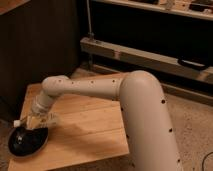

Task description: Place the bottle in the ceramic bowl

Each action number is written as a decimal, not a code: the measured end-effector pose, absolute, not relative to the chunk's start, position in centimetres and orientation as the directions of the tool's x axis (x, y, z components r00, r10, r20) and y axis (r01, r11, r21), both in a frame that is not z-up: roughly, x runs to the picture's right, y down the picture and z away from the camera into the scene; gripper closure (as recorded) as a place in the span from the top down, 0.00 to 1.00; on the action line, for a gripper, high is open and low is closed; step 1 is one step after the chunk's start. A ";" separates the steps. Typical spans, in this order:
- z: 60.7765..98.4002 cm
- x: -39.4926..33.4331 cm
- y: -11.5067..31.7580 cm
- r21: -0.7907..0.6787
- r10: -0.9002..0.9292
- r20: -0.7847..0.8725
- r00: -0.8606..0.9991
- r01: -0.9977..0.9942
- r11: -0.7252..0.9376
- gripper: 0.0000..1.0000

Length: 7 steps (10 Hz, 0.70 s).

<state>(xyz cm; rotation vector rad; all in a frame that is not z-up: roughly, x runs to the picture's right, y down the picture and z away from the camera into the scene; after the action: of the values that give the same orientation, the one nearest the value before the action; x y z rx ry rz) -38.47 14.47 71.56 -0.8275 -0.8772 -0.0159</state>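
At the far left of my view I see the shallow round ceramic bowl (26, 142), glossy and dark blue-black, standing on the front left corner of the light wooden slatted table (85, 135). Its rim comes close to the table's front edge. Just above the bowl's far rim is the gripper (35, 121), which points down and to the left. Its fingers are clenched on the small clear-whitish plastic bottle (31, 121). The bottle lies almost sideways between the fingers, tilted a little, and its white cap (17, 122) sticks out from the gripper to the left, above the upper left part of the bowl's rim. The body of the bottle with the pale label is mostly covered by the fingers, so I can see only a part of it. I cannot tell if the bottle touches the bowl; it seems to be held just over the rim and not lying inside. Moving to the right, the cream-white arm (100, 90) goes up from the gripper to a rounded joint, then runs across above the table's back part. It joins a thick curved segment that comes down at the right side of the picture. Small dark dots mark the arm's shell. Behind the table there is a dark wooden panel (40, 45). To the right of it stands a low metal shelf frame (145, 57), above a speckled floor (192, 120).
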 end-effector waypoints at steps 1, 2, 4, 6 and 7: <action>71.3 -38.9 14.4 -0.632 0.308 0.693 0.652 0.342 0.696 0.00; 70.7 -39.8 14.5 -0.623 0.302 0.706 0.641 0.361 0.694 0.00; 70.2 -40.4 14.5 -0.616 0.296 0.718 0.631 0.376 0.692 0.00; 69.3 -41.8 14.9 -0.607 0.292 0.736 0.611 0.404 0.684 0.00; 68.9 -42.2 15.1 -0.606 0.296 0.743 0.600 0.414 0.680 0.00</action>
<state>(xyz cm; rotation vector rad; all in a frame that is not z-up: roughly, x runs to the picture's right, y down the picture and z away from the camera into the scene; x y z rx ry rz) -42.21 15.14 68.94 -0.8545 -0.9551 -0.0788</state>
